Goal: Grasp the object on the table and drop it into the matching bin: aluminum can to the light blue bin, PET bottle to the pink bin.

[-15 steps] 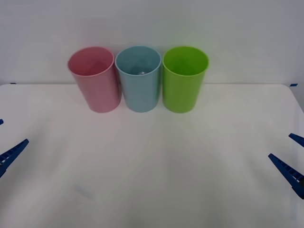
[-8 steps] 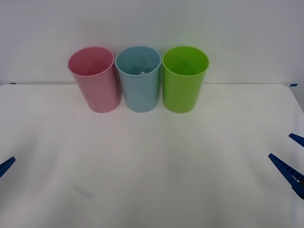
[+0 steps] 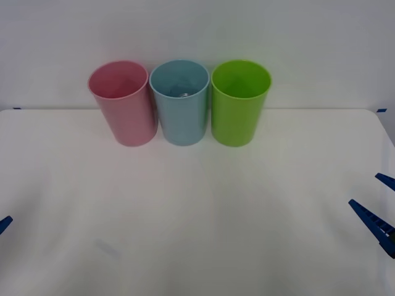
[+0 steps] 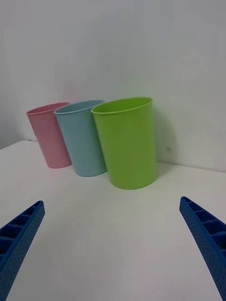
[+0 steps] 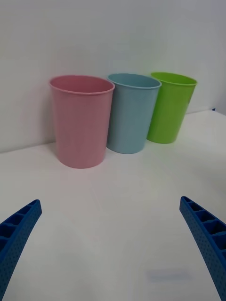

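Bright, even overhead light; soft shadows behind bins; slight overall blur.

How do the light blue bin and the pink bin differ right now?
The light blue bin stands in the middle of the row; the pink bin stands at the row's left end. A small silvery thing shows inside the light blue bin; the pink bin's inside looks bare. Both stand upright, same tapered shape.

- White surface (image 3: 197, 216), wide and flat.
- Along its far edge stand a pink bin (image 3: 123, 102), a blue bin (image 3: 181, 102) and a green bin (image 3: 239, 102), upright, side by side.
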